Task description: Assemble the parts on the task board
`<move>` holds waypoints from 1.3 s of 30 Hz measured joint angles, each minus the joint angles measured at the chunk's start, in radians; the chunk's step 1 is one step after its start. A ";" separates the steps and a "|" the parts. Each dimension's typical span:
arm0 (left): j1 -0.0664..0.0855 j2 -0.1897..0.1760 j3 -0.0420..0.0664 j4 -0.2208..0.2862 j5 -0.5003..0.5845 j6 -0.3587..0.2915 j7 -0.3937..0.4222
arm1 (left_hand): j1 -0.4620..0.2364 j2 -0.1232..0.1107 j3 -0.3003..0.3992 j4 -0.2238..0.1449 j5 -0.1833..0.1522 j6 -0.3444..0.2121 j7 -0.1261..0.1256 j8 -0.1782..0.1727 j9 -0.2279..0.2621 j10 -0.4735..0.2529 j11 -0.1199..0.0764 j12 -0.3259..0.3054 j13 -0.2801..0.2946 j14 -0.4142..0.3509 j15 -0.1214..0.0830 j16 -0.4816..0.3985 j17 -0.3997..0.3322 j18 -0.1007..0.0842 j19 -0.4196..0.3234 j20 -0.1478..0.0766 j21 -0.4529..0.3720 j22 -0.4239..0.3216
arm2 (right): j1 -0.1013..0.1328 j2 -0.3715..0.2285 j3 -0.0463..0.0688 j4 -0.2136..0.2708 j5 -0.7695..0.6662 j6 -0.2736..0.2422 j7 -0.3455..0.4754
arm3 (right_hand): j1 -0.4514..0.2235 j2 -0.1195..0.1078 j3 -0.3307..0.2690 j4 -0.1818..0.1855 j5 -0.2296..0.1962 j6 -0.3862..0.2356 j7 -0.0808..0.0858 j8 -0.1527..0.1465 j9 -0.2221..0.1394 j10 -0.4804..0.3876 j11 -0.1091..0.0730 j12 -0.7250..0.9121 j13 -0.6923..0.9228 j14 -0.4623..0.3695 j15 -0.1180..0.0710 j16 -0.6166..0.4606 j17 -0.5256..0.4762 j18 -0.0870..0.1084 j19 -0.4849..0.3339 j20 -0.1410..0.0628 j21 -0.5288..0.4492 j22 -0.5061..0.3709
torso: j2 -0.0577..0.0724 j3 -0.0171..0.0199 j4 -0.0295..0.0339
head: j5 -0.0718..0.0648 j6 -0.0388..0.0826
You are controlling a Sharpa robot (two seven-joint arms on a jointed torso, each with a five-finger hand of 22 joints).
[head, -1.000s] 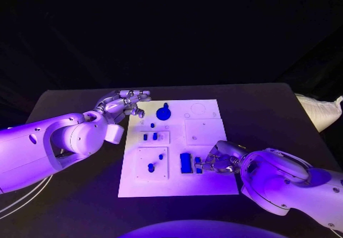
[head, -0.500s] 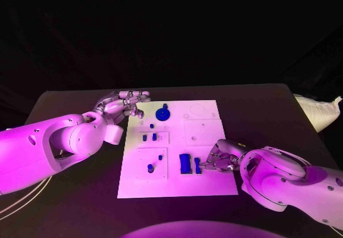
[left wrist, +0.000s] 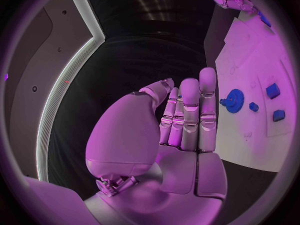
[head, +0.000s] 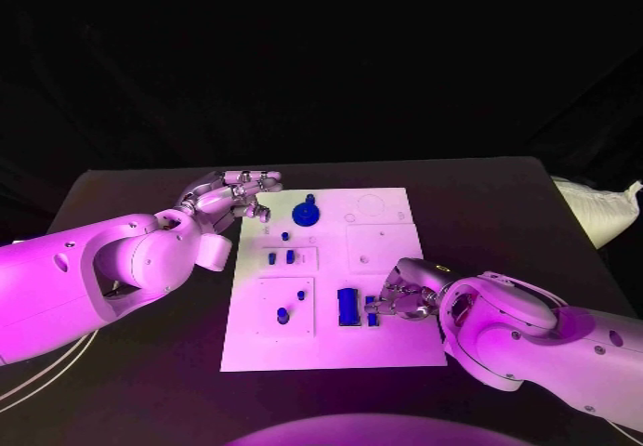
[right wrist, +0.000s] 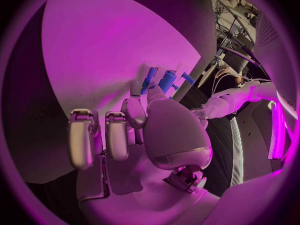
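Lowered slightly since a second ago, the right robot hand is now sitting lower right of centre, fingers curled down and pinching a small blue piece beside the tall blue block on the white board. At upper left, the left robot hand is hovering by the board's edge over the desk, fingers straight and close together, holding nothing, near the blue gear.
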 measured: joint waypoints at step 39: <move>-0.004 0.005 -0.001 -0.016 0.000 0.001 0.000 | 0.000 0.000 0.000 0.000 0.000 -0.003 -0.003 0.004 -0.001 0.000 0.000 0.000 -0.001 0.002 0.002 0.000 0.000 0.000 -0.004 0.004 0.000 -0.003 | 0.033 -0.042 0.004 -0.006 0.012 -0.049 0.055 | -0.026 -0.015 -0.071 0.060 -0.080 -0.023 0.008 -0.011 -0.010 -0.006 0.009 -0.070 -0.030 -0.001 -0.007 -0.007 0.001 0.000 0.000 0.000 -0.015 0.000 | -0.007 -0.0024 -0.0017 | -0.005 0.013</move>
